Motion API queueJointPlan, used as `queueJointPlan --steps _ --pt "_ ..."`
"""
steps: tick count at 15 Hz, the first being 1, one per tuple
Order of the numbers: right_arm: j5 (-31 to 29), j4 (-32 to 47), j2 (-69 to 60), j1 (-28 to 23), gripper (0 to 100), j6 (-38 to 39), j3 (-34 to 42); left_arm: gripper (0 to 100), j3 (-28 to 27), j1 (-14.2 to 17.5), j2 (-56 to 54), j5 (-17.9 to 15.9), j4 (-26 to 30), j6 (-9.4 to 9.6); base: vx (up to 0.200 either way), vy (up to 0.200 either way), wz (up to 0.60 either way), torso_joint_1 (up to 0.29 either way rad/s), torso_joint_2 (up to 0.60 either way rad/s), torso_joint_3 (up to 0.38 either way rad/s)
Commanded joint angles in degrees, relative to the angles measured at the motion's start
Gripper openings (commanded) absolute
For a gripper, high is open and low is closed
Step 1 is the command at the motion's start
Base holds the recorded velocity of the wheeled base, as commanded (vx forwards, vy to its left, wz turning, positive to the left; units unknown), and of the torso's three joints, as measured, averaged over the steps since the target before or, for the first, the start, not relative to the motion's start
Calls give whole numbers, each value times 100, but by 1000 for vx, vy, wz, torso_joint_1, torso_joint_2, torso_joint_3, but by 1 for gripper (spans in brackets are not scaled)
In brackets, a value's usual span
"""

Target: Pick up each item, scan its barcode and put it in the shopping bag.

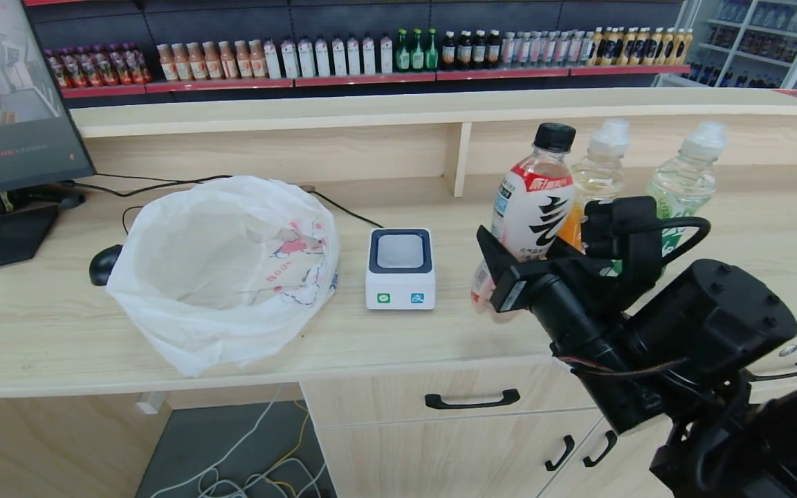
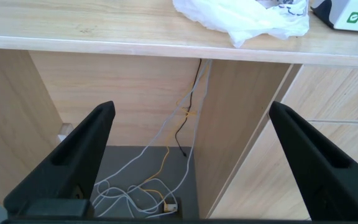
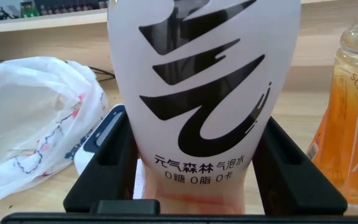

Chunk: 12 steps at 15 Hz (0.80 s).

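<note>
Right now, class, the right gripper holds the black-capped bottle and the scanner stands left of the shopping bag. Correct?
No. The head view shows the scanner right of the shopping bag, between it and the black-capped bottle, which the right gripper does hold.

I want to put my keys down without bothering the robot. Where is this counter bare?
Bare counter lies along the front edge before the scanner, behind it up to the back panel, and at front-left before the mouse. The right end is crowded: the right gripper holds a bottle, with two more bottles beside it.
</note>
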Motion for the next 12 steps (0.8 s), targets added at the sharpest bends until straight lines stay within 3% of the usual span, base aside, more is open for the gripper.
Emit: queueJointPlan --steps 1,8,12 --pt "-1 2 -469 301 0 46 449 100 5 1 0 4 -1 -2 0 0 0 0 0 0" --pt "-1 2 -1919 380 0 90 1803 100 5 1 0 4 -1 -2 0 0 0 0 0 0" --pt "43 2 -2139 538 0 292 1856 100 -4 1 0 4 -1 -2 0 0 0 0 0 0"
